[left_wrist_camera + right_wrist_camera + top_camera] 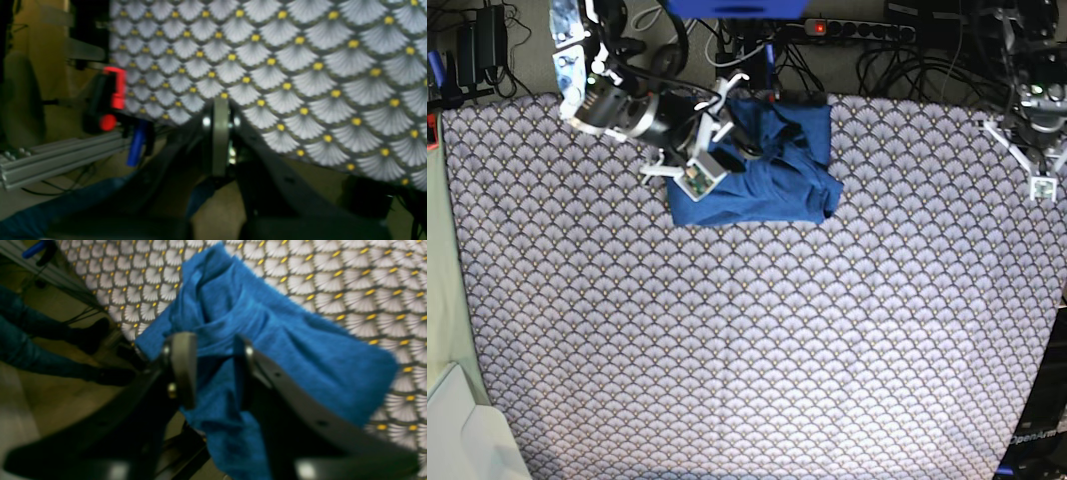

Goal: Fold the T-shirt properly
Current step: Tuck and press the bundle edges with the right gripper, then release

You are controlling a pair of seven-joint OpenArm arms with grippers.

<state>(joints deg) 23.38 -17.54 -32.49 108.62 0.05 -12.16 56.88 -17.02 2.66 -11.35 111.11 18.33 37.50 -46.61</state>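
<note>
The blue T-shirt (762, 170) lies bunched in a rough rectangle at the far middle of the scallop-patterned tablecloth (747, 330). My right gripper (749, 148) reaches over its far left part. In the right wrist view the right gripper (215, 370) has its jaws partly apart, above the T-shirt (267, 330), with nothing between them. My left gripper (220, 133) is shut with nothing between its fingers. It hovers at the table's far right edge (1027, 150), well away from the shirt.
A red clamp (113, 88) and an aluminium rail (60, 156) sit at the table's edge. A power strip and cables (847, 30) run behind the table. A person's legs in jeans (26, 346) stand beside the table. A white object (457, 430) lies at the near left corner.
</note>
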